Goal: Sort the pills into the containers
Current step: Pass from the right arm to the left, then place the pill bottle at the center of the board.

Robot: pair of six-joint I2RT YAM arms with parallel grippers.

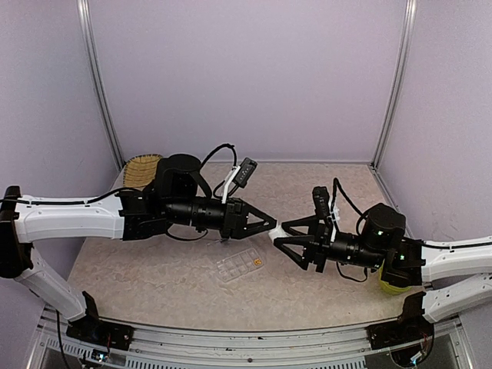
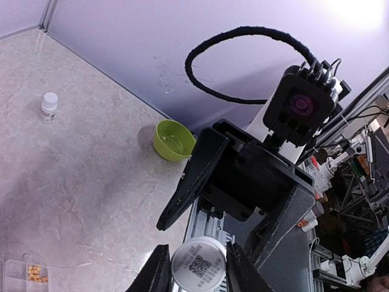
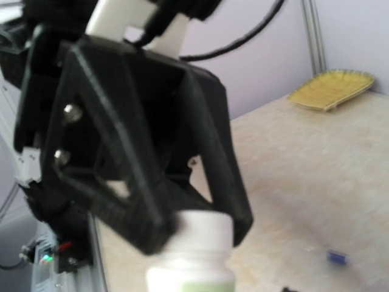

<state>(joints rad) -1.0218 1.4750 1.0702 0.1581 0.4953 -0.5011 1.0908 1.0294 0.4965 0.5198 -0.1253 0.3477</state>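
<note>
1. Above the table's (image 1: pixel 154 269) middle, the left gripper (image 1: pixel 269 224) was clamped on a white bottle (image 2: pixel 197 265).
2. The right gripper (image 1: pixel 279 237) faced it, fingers (image 2: pixel 188 182) spread wide either side of that bottle.
3. The organizer box (image 1: pixel 240 265) lay toward the table's near edge, below both grippers, untouched; orange pills (image 2: pixel 36 274) sat in one cell.

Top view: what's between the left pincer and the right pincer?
A small white bottle, in the top view; the left wrist view shows it gripped in the left pincer, with the right pincer open around it.
</note>
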